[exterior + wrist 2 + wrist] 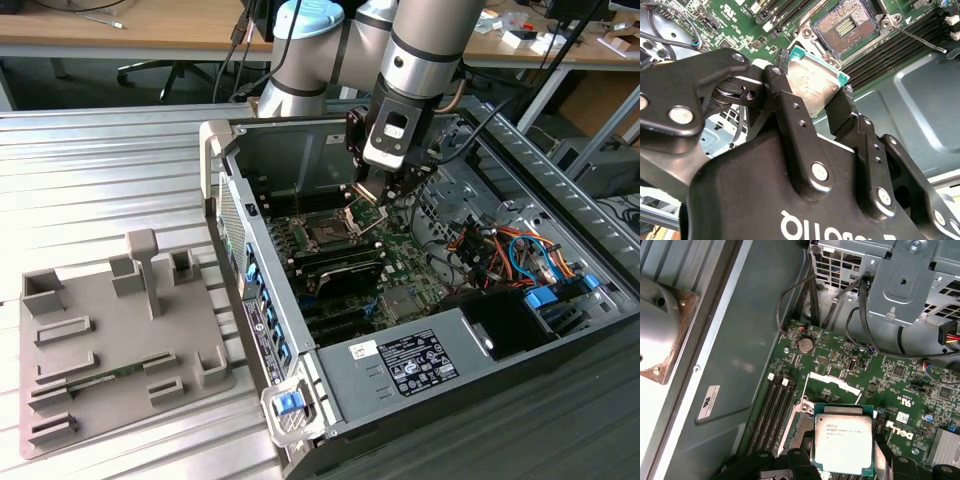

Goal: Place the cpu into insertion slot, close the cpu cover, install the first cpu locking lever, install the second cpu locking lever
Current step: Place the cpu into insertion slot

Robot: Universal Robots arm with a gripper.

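Cpu — a flat square with a dull, scuffed silver-grey top and a green edge — was clamped by opposite sides between the black metal fingers of the gripper. It was held tilted above the insertion slot and apart from it; the slot's pinned centre lay bare within a silver rim. The arm was angled steeply down into the open computer case.

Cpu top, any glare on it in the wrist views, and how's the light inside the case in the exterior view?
Second wrist view: the cpu shows a soft patchy sheen, not washed out. First wrist view: it is evenly lit, no hotspot. Exterior view: the case interior is shaded, the ridged table beside it bright.
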